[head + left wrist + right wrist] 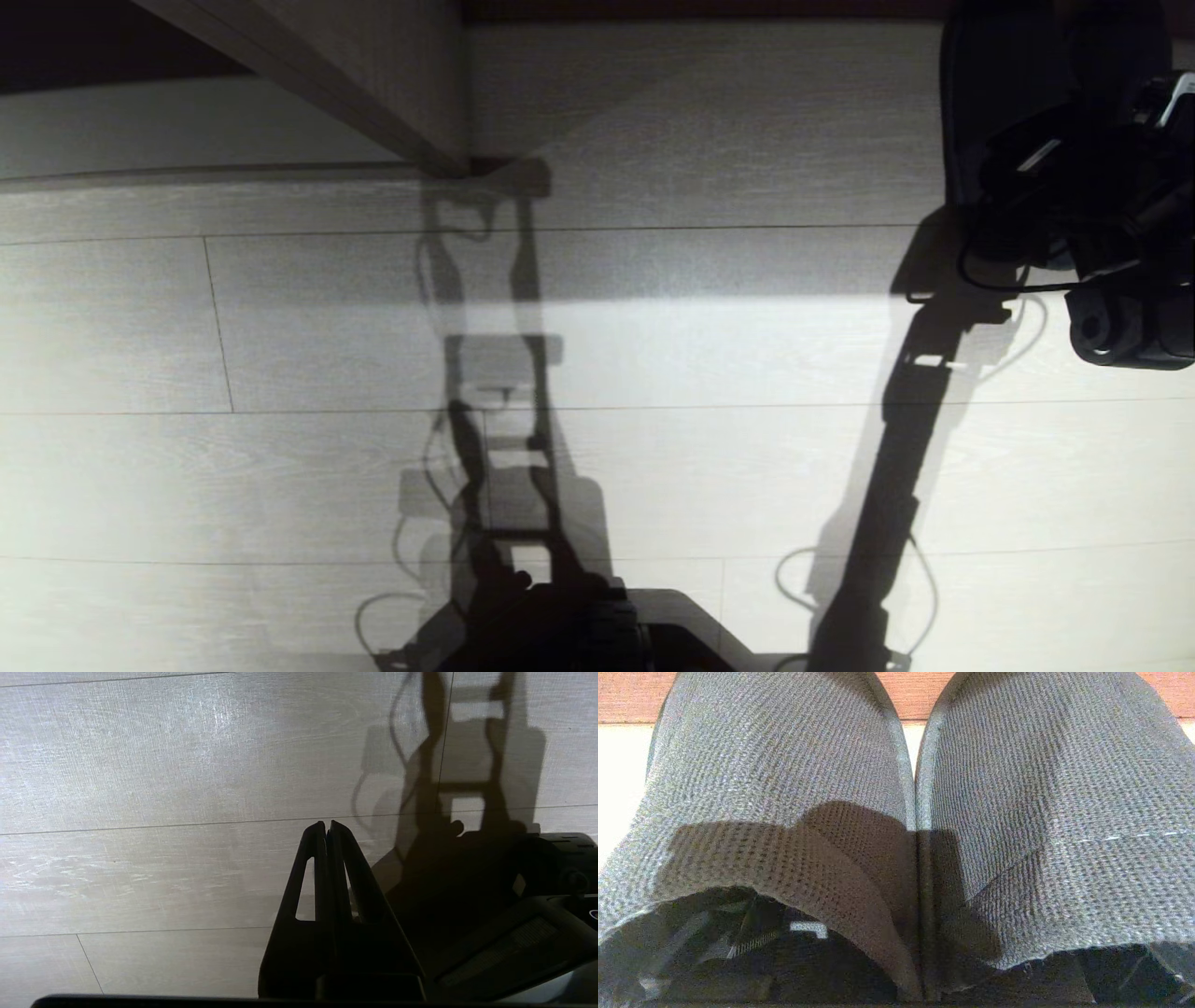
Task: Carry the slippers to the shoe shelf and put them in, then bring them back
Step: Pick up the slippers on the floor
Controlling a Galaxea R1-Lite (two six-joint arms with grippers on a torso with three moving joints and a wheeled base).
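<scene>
Sitting side by side and touching, the slippers [915, 812] fill the right wrist view, toes toward a brown back board. The right gripper [1074, 140] hangs over them well to the right of the shoe shelf, jaws wide and holding nothing. The left gripper [327, 830] hangs over the floor [163, 812], jaws pressed together and empty.

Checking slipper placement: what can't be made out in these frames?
- Head view: slippers and right arm merge into one dark mass, cut by the top and right edges; contact unreadable.
- Head view: shoe shelf cut off by the top edge.
- Right wrist view: slippers fill the frame, hiding what they rest on.
- Left wrist view: only the shut left end effector over floor.
</scene>
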